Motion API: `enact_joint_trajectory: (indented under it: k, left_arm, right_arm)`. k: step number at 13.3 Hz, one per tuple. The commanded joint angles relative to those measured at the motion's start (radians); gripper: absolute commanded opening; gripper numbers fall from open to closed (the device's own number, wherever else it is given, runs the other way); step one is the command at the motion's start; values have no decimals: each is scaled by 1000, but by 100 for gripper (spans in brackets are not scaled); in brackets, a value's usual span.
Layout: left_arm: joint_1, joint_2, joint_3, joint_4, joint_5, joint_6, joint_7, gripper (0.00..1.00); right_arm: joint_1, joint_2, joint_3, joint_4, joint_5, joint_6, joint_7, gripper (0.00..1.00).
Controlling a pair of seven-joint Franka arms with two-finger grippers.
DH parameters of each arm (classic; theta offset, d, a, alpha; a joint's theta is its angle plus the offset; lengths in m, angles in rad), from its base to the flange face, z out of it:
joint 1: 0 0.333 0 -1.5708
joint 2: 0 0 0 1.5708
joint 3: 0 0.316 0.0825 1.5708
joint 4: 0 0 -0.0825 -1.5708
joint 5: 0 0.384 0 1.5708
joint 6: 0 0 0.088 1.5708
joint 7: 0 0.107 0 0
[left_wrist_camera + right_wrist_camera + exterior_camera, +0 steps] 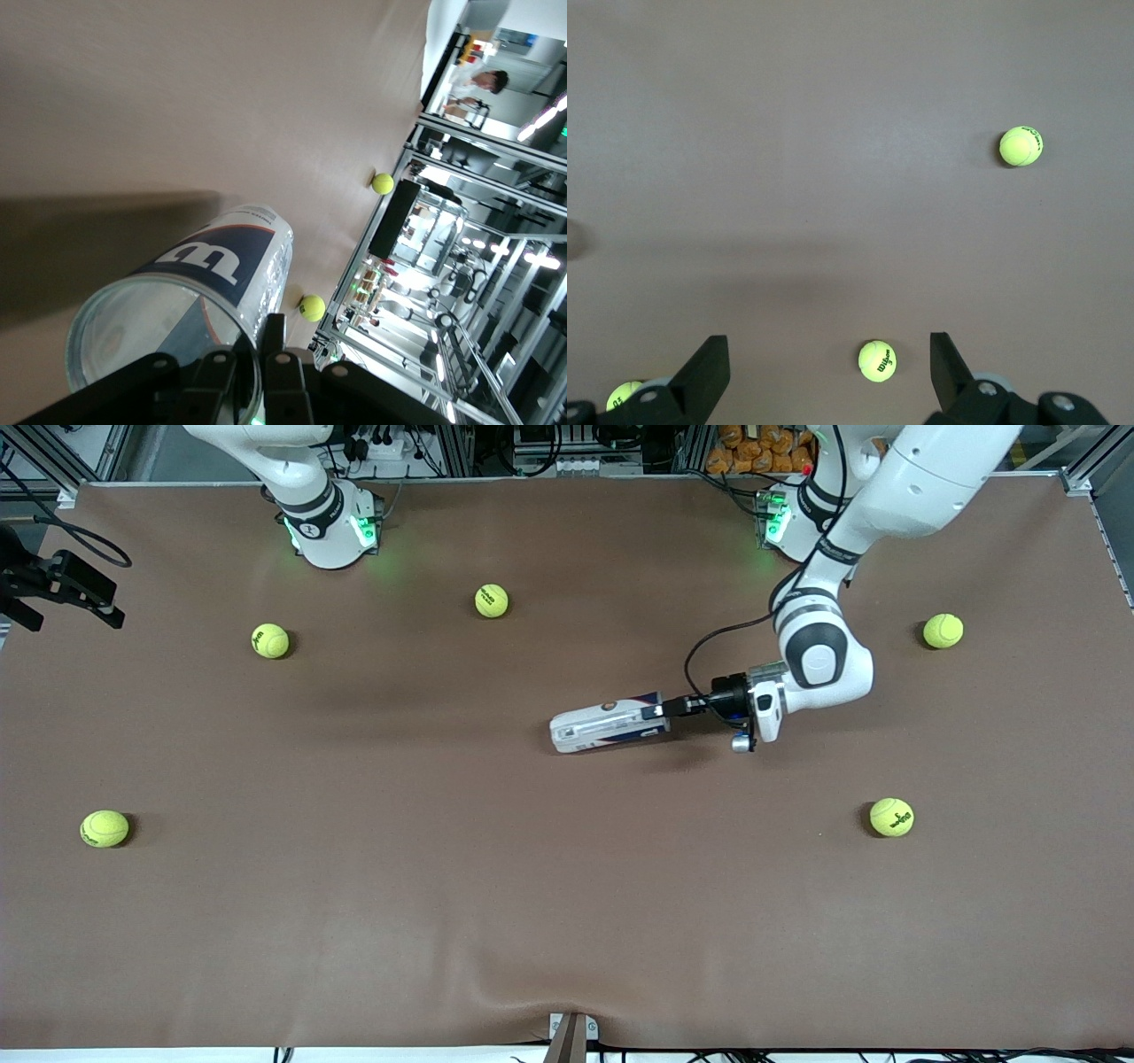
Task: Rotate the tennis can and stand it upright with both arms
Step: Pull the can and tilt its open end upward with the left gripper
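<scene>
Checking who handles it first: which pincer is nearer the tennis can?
Left. The left pincer is shut on the tennis can rim; the right pincer hangs open over bare table.

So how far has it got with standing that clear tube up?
Done: the left gripper has shut on the rim of the clear plastic tennis can with the blue-and-white label. In hand: the can is held but lying on its side on the brown table. Left: turning it upright; the right gripper waits open, away from the can.

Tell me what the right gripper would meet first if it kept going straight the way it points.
Probably just the bare table: the open right gripper points down at it, with a tennis ball between its fingers' line, though depth is unclear.
</scene>
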Motion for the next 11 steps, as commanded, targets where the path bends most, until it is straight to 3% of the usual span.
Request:
enact_joint_trajectory:
  k: [1,5,8,11]
  left_arm:
    - [-103,-69,-1,50,-11,134,-177,0]
    - [-227,-89,-1,150,212,317,-630,0]
    - [-264,-89,1,213,479,348,-938,0]
    - [-275,-84,-1,262,827,346,-1240,0]
  right_arm:
    - [-7,-12,5,-12,23,-6,-5,100]
    - [-9,-12,5,-12,23,-13,-5,100]
    - [-9,-12,5,-12,23,-15,-5,100]
    - [-10,-13,5,-12,21,-17,-5,100]
